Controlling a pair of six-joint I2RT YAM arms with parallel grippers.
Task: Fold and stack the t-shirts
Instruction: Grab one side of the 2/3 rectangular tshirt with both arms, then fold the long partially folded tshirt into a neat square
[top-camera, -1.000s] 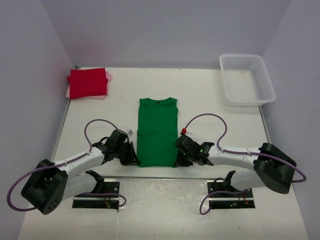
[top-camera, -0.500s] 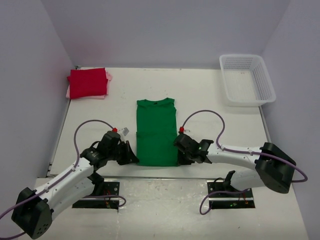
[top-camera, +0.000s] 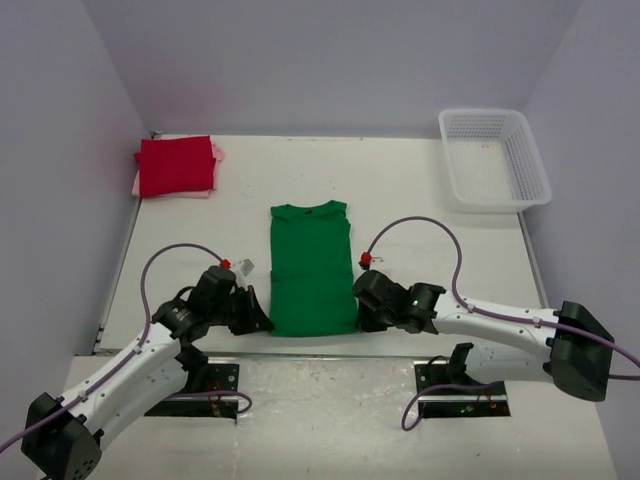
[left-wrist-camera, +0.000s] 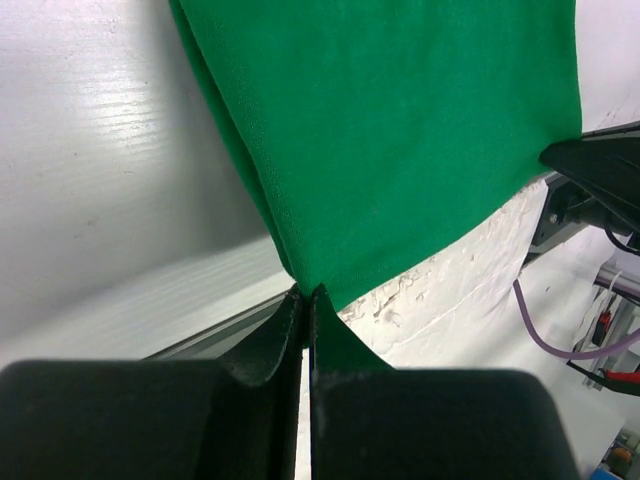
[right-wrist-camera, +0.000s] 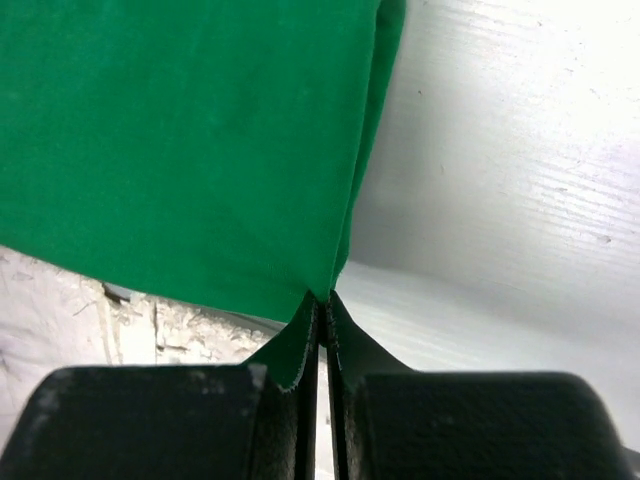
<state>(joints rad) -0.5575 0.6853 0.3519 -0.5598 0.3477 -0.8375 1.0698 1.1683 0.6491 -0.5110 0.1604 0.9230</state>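
The green t-shirt (top-camera: 311, 265) lies as a narrow strip in the middle of the table, collar at the far end. Its near edge is lifted between the two grippers. My left gripper (top-camera: 262, 322) is shut on the near left corner; in the left wrist view the green cloth (left-wrist-camera: 400, 130) runs into the pinched fingertips (left-wrist-camera: 306, 292). My right gripper (top-camera: 362, 318) is shut on the near right corner, where the green cloth (right-wrist-camera: 180, 140) meets its tips (right-wrist-camera: 324, 296). A folded red t-shirt (top-camera: 176, 165) rests on a pale pink one (top-camera: 217, 152) at the far left.
A white mesh basket (top-camera: 494, 158) stands at the far right corner. Grey walls close in the table on three sides. The arm bases (top-camera: 195, 385) sit on the rough white board at the near edge, with purple cables looping above each arm.
Both grippers have lifted the shirt's near edge. The left arm swung outward and its jaws stayed shut on the corner.
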